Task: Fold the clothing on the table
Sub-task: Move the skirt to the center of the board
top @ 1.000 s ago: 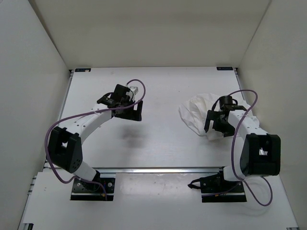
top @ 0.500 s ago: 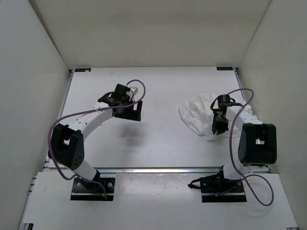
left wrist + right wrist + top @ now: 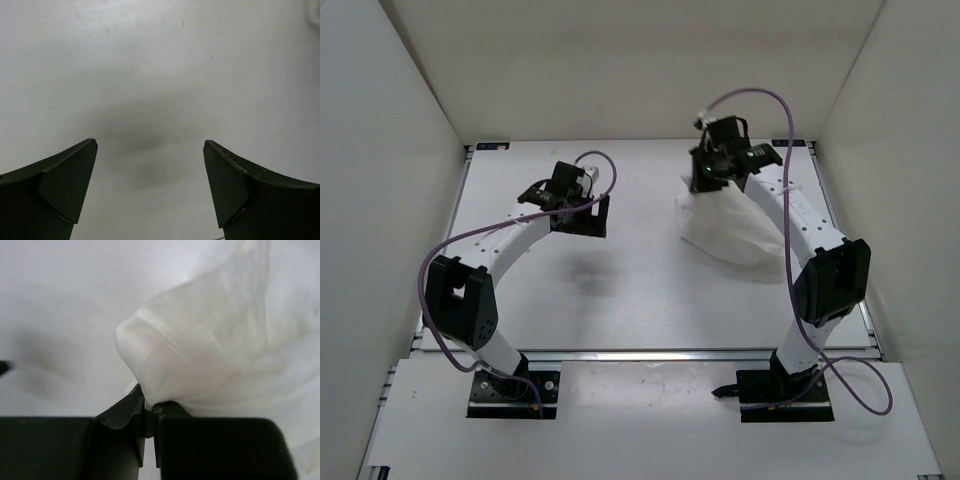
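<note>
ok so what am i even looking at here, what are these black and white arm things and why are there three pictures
These are two robot arms, bolted side by side at the near edge of a white table. Each ends in a two-finger gripper.

The wide picture comes from a fixed camera above and behind the arms. The other two come from small cameras on the wrists, each looking out along its own gripper.

Only one thing lies on the table: a white skirt of thin fabric, bunched up on the right side.

The right gripper is shut on a fold of the skirt near its far edge. Its wrist view shows the cloth pinched between the dark fingers.

The left gripper is open and holds nothing. Its wrist view shows only bare tabletop between its spread jaws.
</note>
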Action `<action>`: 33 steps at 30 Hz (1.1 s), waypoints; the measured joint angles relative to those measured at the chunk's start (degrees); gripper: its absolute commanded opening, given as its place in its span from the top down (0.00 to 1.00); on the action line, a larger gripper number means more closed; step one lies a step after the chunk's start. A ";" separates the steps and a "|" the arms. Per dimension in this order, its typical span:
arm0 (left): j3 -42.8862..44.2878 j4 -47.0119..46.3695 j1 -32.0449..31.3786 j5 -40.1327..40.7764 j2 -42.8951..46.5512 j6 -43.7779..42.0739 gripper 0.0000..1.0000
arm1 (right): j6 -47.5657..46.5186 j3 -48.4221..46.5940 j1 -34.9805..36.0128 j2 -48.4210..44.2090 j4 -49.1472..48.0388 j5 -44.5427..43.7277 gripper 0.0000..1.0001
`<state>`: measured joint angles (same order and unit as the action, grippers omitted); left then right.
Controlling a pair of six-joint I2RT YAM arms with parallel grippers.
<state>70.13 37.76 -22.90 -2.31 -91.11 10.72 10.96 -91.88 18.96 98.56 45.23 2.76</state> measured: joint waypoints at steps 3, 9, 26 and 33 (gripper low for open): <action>5.27 0.81 2.97 1.62 -0.20 0.44 0.01 | 0.02 -15.85 7.61 3.39 0.59 4.79 1.00; 10.56 0.13 10.97 9.44 8.13 2.23 0.01 | 0.81 -30.38 16.48 0.72 -0.15 14.43 1.00; 7.30 -7.43 3.13 10.03 16.35 3.54 0.01 | 8.00 7.63 -6.49 -2.01 -18.95 28.37 0.17; -3.41 -10.05 0.31 5.68 9.11 4.02 0.02 | 5.40 13.62 -11.37 1.38 -17.38 24.48 0.01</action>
<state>66.72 27.70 -22.59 3.38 -82.00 14.74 16.36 -78.26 7.60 99.94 27.86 27.24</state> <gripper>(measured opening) 0.984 0.985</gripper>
